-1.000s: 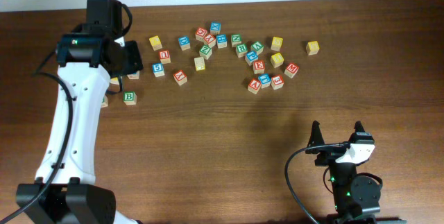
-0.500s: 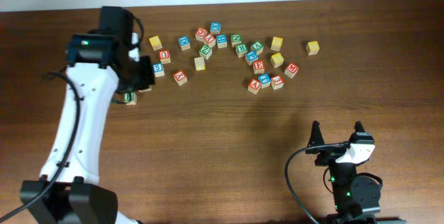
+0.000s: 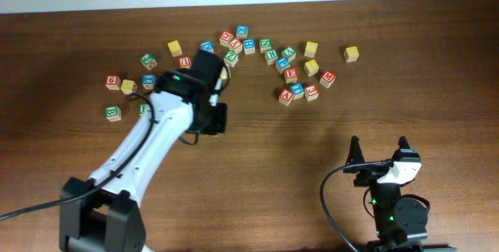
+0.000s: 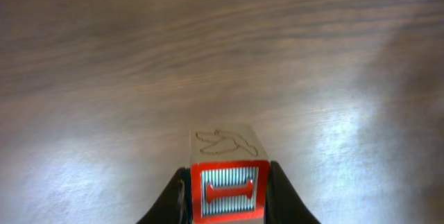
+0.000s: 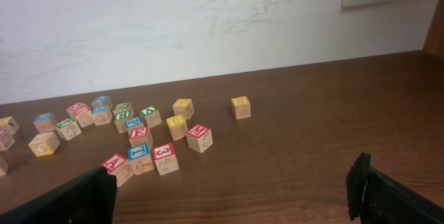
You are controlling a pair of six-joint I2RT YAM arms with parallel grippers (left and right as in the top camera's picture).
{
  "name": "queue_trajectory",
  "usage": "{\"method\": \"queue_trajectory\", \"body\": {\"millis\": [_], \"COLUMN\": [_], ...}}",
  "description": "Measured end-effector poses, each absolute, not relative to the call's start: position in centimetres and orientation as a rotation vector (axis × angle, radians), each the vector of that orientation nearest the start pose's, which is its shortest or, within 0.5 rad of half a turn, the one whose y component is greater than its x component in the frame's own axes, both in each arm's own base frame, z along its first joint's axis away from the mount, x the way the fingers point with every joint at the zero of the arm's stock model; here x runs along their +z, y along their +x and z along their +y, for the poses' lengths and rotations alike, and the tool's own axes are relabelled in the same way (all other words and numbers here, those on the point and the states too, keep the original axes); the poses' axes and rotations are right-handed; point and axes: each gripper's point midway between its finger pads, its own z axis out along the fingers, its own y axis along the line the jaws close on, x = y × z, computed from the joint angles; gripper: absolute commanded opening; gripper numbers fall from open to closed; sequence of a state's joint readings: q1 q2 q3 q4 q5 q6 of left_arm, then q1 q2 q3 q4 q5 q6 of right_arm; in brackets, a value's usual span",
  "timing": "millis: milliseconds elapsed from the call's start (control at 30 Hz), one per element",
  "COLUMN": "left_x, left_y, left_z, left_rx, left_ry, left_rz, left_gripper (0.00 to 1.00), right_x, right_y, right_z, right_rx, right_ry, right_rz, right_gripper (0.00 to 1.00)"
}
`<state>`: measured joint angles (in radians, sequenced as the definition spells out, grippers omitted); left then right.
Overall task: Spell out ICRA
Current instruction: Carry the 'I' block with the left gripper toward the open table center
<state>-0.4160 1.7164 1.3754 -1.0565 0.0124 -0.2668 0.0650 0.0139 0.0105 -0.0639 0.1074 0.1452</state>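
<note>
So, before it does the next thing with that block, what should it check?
1. Red I cube clamped in the left pincer: ok.
2. Bare table ahead for setting it down: ok.
3. Cube's height above the wood: cannot tell.
4. Right pincer open and well away: ok.
5. Red A cube uncovered at the cluster's edge: ok.

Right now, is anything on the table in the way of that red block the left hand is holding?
Nothing visible does. The left hand grips the red I block, and only bare table shows ahead of it.
</note>
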Motion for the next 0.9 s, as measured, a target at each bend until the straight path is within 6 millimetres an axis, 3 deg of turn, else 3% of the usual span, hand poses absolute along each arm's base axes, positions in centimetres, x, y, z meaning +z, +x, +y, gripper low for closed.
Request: {"method": "queue_trajectory", "body": {"millis": [267, 467, 633, 767, 900], "left_x": [8.0, 6.3, 5.3, 5.2, 5.0], "left_y": [31.7, 30.3, 29.5, 30.1, 30.6], "left_z": [-18.7, -20.3, -20.5, -20.4, -19.2], "left_rx": [-0.166, -0.179, -0.175, -0.161, -0.058], "left_ry": [0.378, 0.461, 0.485, 0.476, 0.457], "left_rz": [2.874, 2.859, 2.866, 2.839, 2.819], "left_gripper": [0.13, 0.14, 0.16, 0.16, 0.14], "right_x": [16.0, 16.0, 16.0, 16.0, 16.0], "right_y": [24.6, 24.6, 24.6, 24.6, 24.6], "right_z": [-0.2, -0.2, -0.2, -0.2, -0.2], "right_rx": [0.073, 0.073, 0.073, 0.072, 0.073], "right_ry": [0.149, 0.148, 0.148, 0.148, 0.148], "right_rz": [1.631, 1.632, 1.632, 1.632, 1.632], "right_gripper": [0.98, 0.98, 0.98, 0.98, 0.98]}}
